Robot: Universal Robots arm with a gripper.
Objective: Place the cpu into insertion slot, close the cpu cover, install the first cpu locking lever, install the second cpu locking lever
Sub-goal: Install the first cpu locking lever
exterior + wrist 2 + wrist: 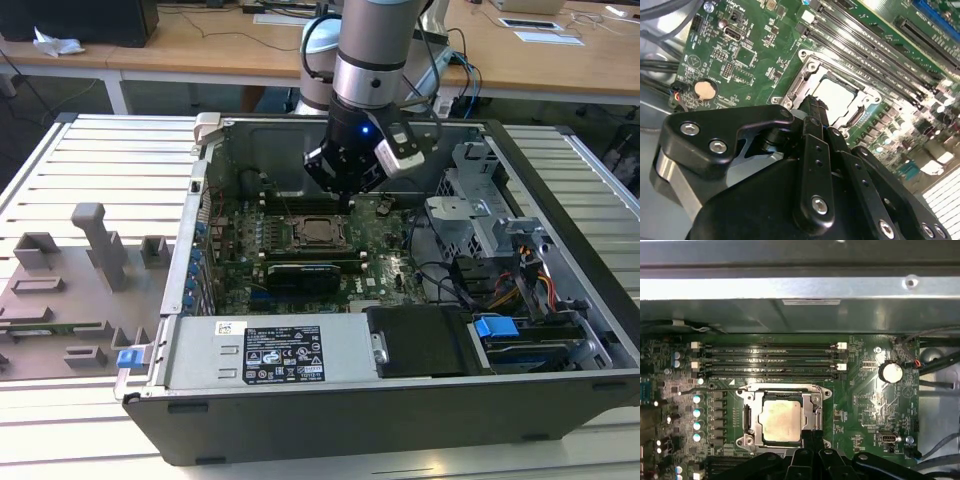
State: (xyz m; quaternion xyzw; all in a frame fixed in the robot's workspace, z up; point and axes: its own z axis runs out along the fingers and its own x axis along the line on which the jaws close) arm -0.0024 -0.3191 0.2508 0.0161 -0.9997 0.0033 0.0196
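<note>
At the green board's middle, the cpu (782,421) lies flat in the insertion slot (825,392), its beige top showing through the lowered cpu cover (753,416). The gripper (812,435) has its fingers pressed together, holding nothing, and hides the slot's near rim; memory slots (770,360) run alongside

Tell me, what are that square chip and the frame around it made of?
The cpu looks topped with metal: matte, silvery-beige, dull even sheen. The cover around it seems thin sheet metal, brighter silver, with glints along its edges; which metal, I cannot tell.
</note>
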